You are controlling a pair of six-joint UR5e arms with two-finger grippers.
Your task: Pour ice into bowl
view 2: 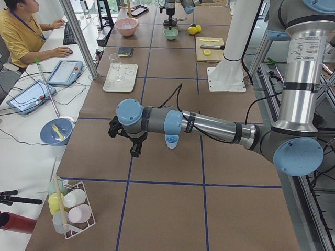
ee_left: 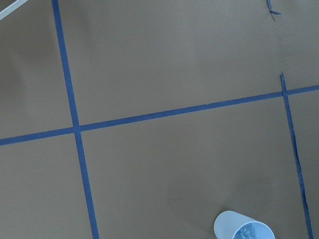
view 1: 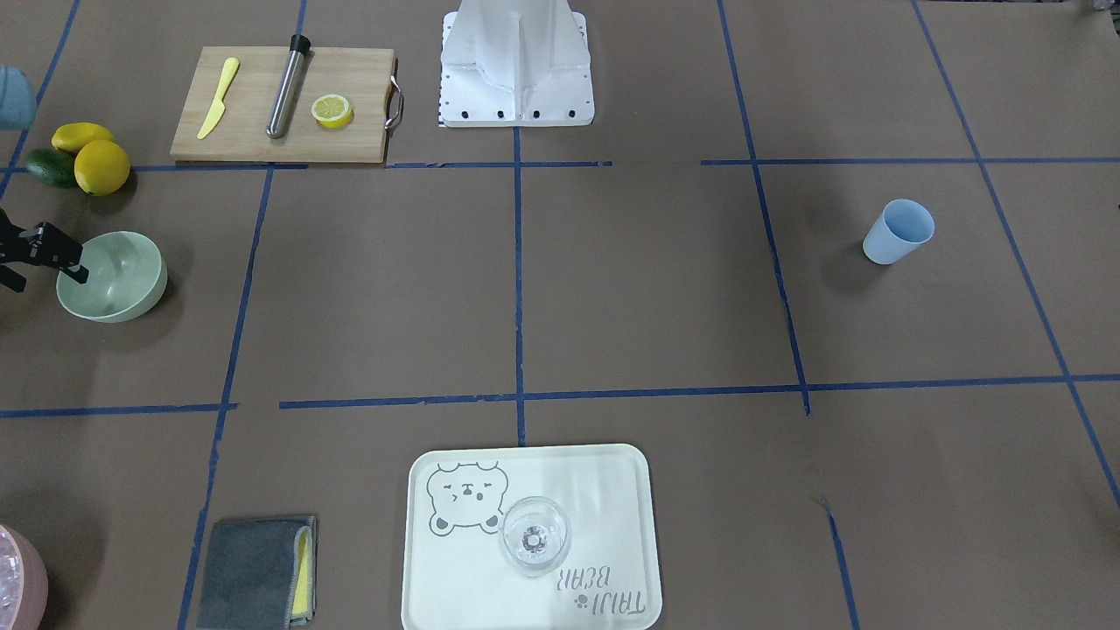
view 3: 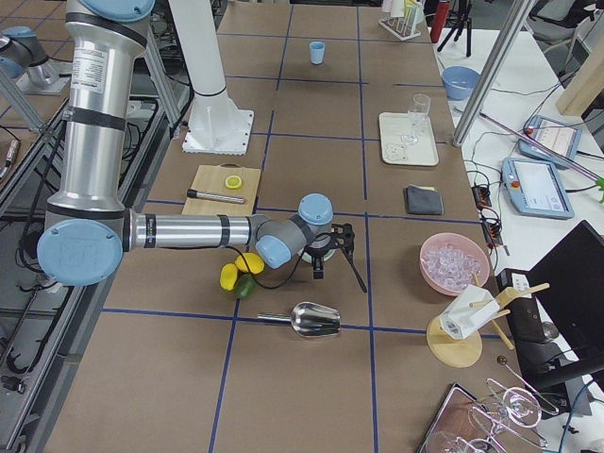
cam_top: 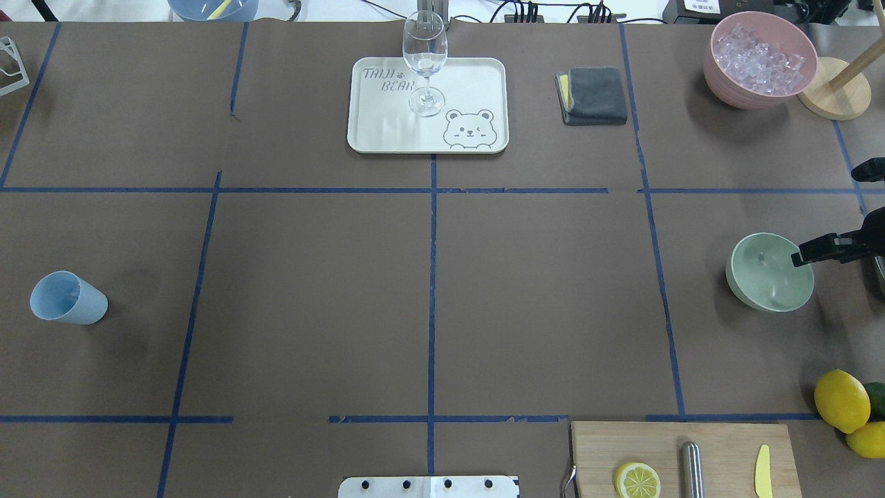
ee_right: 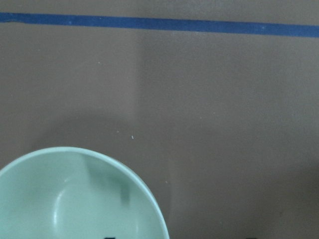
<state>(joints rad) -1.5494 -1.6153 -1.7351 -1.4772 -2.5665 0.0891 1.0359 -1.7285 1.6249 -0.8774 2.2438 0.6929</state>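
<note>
I am seeing one blue cup (cam_top: 68,298) near the left edge of the table (cam_top: 311,277), well apart from everything else. The left wrist camera is showing the ice (ee_left: 252,232) glittering inside it. The left gripper (view 2: 136,150) is hanging above the table just beside that cup. It shows from the side camera only, and its fingers are wide apart.

At the middle of the far edge, one tray (cam_top: 477,76) is carrying one clear glass (cam_top: 424,62), upright. To its right, one folded grey cloth (cam_top: 594,95) is lying flat. In the far right corner, one pink container (cam_top: 726,86) is holding icy pieces.

Close to the right edge, one bowl (cam_top: 760,287) is sitting with its plain green inside showing. The right gripper (view 1: 42,275) is standing with its fingers wide apart. One finger (cam_top: 805,257) is reaching over the bowl's rim and the other is staying outside the wall.

At the near right corner I am counting:
- two lemons (cam_top: 841,401) and one lime (cam_top: 877,400);
- one cutting board (cam_top: 726,443), bearing one lemon slice (cam_top: 637,480), one metal rod (cam_top: 691,470) and one yellow knife (cam_top: 762,472).
</note>
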